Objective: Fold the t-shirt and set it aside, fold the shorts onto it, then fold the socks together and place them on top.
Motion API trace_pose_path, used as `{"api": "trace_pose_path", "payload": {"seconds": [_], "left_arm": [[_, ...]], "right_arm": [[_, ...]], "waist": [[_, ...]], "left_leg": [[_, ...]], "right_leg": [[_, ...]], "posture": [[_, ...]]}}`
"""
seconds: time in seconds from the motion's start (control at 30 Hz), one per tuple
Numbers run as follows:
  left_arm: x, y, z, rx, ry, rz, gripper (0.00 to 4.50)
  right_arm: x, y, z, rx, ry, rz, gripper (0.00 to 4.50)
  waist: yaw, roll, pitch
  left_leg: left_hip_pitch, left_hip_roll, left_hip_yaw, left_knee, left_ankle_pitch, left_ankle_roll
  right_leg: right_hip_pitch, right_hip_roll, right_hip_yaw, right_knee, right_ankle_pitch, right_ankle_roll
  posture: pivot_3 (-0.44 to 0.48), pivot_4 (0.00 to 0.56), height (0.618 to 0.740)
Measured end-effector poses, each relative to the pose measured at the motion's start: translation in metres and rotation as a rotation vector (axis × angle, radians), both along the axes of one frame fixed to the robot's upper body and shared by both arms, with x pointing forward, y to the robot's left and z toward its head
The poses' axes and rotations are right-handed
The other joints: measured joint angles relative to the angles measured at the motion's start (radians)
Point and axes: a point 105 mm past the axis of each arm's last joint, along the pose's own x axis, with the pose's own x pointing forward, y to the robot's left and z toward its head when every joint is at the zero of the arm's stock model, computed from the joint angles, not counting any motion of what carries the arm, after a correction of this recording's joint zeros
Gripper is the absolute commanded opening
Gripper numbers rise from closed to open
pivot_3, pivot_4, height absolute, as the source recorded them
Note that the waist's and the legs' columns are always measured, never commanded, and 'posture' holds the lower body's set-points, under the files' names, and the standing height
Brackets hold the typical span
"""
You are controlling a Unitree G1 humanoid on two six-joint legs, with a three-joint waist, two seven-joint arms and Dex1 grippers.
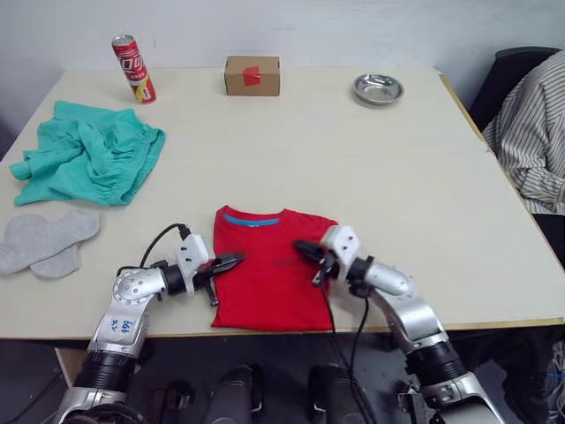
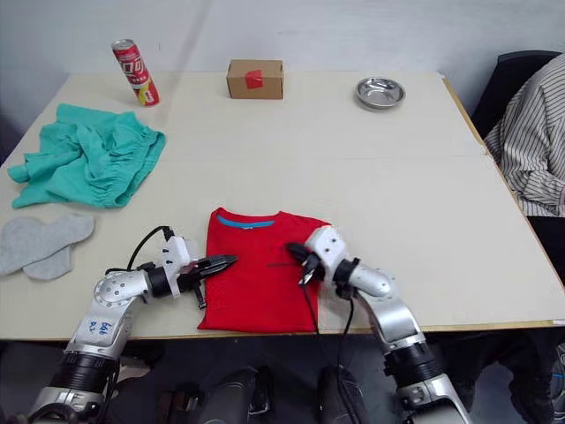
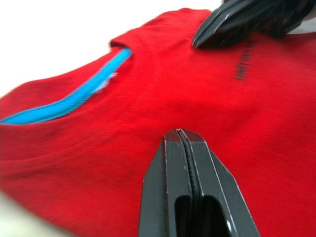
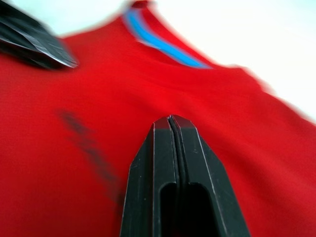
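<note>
In your head views, the red t-shirt (image 1: 269, 269) lies folded into a narrow rectangle at the near edge of the table (image 1: 415, 194), at about 6 o'clock. Its long axis runs near to far, with the blue neckband at the far end, toward 12 o'clock, and the small dark print is at mid-chest. Your left gripper (image 1: 231, 261) sits over the shirt's left edge, your right gripper (image 1: 305, 250) over its right half, tips facing each other. The teal shorts (image 1: 88, 152) lie bunched at 10 o'clock, the grey socks (image 1: 46, 240) overlapping just nearer, at 9 o'clock. A red can (image 1: 133, 69), a cardboard box (image 1: 252, 75) and a metal bowl (image 1: 378, 88) line the far edge. A person's striped sleeve (image 1: 530, 132) is at 3 o'clock.

In your left wrist view, the fingers (image 3: 168, 187) are pressed together, nothing between them, just above the red cloth; the right gripper's tip shows beyond.

In your right wrist view, the fingers (image 4: 160, 182) are likewise closed and empty over the shirt.
</note>
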Motion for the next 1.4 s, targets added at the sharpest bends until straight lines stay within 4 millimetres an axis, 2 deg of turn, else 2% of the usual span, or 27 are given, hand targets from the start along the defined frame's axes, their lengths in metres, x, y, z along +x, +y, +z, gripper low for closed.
{"api": "trace_pose_path", "payload": {"seconds": [0.07,0.13,0.2,0.3,0.37,0.47,0.53,0.63,0.7,0.8,0.9,1.03,1.17,1.27,1.33,1.4], "left_arm": [[0.001,0.004,0.0,-0.015,0.004,0.026,0.0],[0.002,0.007,0.003,-0.132,0.04,0.061,0.0],[-0.001,0.007,0.006,-0.231,0.075,0.05,0.0],[-0.007,0.003,0.025,-0.298,0.073,-0.021,0.0],[-0.015,-0.004,0.037,-0.28,0.063,-0.103,0.0],[-0.028,-0.016,0.041,-0.214,0.056,-0.213,0.0],[-0.043,-0.022,0.03,-0.154,0.069,-0.275,0.0],[-0.06,-0.02,0.009,-0.123,0.115,-0.278,0.0],[-0.071,-0.015,-0.005,-0.082,0.141,-0.275,0.0],[-0.08,-0.007,-0.018,-0.057,0.16,-0.231,0.0],[-0.083,0.0,-0.021,-0.052,0.157,-0.192,0.0],[-0.093,0.013,-0.024,-0.02,0.161,-0.174,0.0],[-0.1,0.037,-0.022,-0.053,0.208,-0.093,0.0],[-0.105,0.046,-0.013,-0.128,0.293,-0.082,0.0],[-0.102,0.042,0.006,-0.184,0.292,-0.11,0.0],[-0.091,0.036,0.024,-0.212,0.248,-0.13,0.0]], "right_arm": [[0.015,-0.021,0.003,0.037,-0.009,-0.102,0.02],[0.026,-0.039,0.007,0.075,-0.008,-0.187,0.02],[0.029,-0.044,0.009,0.116,0.003,-0.216,0.02],[0.03,-0.03,0.024,0.176,-0.001,-0.168,0.02],[0.023,-0.01,0.038,0.161,-0.041,-0.069,0.02],[0.013,0.014,0.043,0.137,-0.059,0.037,0.02],[0.001,0.035,0.033,0.09,-0.048,0.119,0.02],[-0.013,0.046,0.008,0.035,-0.002,0.167,0.02],[-0.015,0.046,0.003,0.023,-0.008,0.169,0.02],[-0.01,0.04,0.002,0.035,-0.018,0.127,0.02],[-0.002,0.027,0.003,0.064,-0.023,0.061,0.02],[0.013,0.0,0.005,0.115,-0.008,-0.061,0.02],[0.02,-0.024,0.01,0.141,-0.01,-0.127,0.02],[0.013,-0.032,0.021,0.162,-0.025,-0.084,0.02],[-0.001,-0.025,0.03,0.154,-0.042,0.014,0.02],[-0.019,-0.011,0.031,0.113,-0.048,0.136,0.02]], "waist": [[-0.002,0.0,0.0],[-0.002,0.0,0.0],[-0.002,0.0,0.0],[-0.006,0.001,0.0],[-0.006,0.001,0.0],[-0.006,0.001,0.0],[-0.006,0.001,-0.001],[-0.006,0.001,-0.001],[-0.006,0.001,0.0],[-0.005,0.001,0.0],[0.0,0.001,-0.001],[-0.003,0.002,-0.002],[-0.006,0.002,-0.002],[-0.006,0.002,-0.002],[-0.003,0.002,-0.002],[0.002,0.003,-0.002]], "left_leg": [[0.001,0.0,0.0,0.0,0.0,0.0],[0.001,0.001,0.0,0.0,0.0,0.0],[0.0,0.002,0.0,0.0,0.003,0.005],[-0.001,0.002,0.0,0.0,0.003,0.004],[-0.001,0.002,0.0,0.0,0.003,0.004],[-0.001,0.002,0.0,-0.001,0.003,0.004],[-0.001,0.002,0.0,-0.001,0.003,0.004],[-0.001,0.002,0.0,-0.002,0.002,0.003],[-0.001,0.002,0.001,-0.002,-0.001,-0.002],[0.0,0.002,0.0,-0.002,-0.001,-0.002],[0.0,0.002,0.0,-0.002,-0.001,-0.002],[0.0,0.002,0.0,-0.004,-0.001,-0.002],[0.0,0.002,0.0,-0.006,-0.001,-0.002],[0.0,0.003,0.0,-0.007,-0.001,-0.002],[0.0,0.003,-0.001,-0.007,-0.001,-0.002],[0.0,0.002,-0.001,-0.007,-0.001,-0.002]], "right_leg": [[0.001,0.001,0.0,0.0,0.0,0.0],[0.001,0.001,0.0,0.0,0.0,0.0],[0.0,0.002,0.0,0.0,0.0,0.0],[-0.001,0.002,0.0,0.001,0.0,0.0],[0.0,0.003,0.0,0.001,0.0,-0.001],[0.0,0.003,0.0,0.0,0.0,-0.001],[0.0,0.003,0.001,0.0,0.0,-0.001],[-0.001,0.003,0.001,-0.001,-0.001,-0.001],[-0.001,0.003,0.001,-0.004,-0.001,-0.001],[-0.001,0.002,0.001,-0.003,0.0,-0.001],[0.0,0.001,0.001,-0.004,0.0,-0.001],[-0.001,0.001,0.001,-0.005,-0.001,-0.002],[-0.002,0.001,0.001,-0.006,-0.001,-0.003],[-0.002,0.001,0.001,-0.006,-0.001,-0.004],[-0.001,0.001,0.0,-0.007,-0.001,-0.003],[0.0,0.001,0.0,-0.007,-0.001,-0.003]], "posture": [[0.0,0.15,0.74],[0.0,0.15,0.74],[0.0,0.15,0.74],[0.0,0.15,0.74],[0.0,0.15,0.74],[0.0,0.15,0.74],[0.0,0.15,0.74],[0.0,0.15,0.74],[0.0,0.15,0.74],[0.0,0.15,0.74],[0.0,0.15,0.74],[0.0,0.15,0.74],[0.0,0.15,0.74],[0.0,0.15,0.74],[0.0,0.15,0.74],[0.0,0.15,0.74]]}}
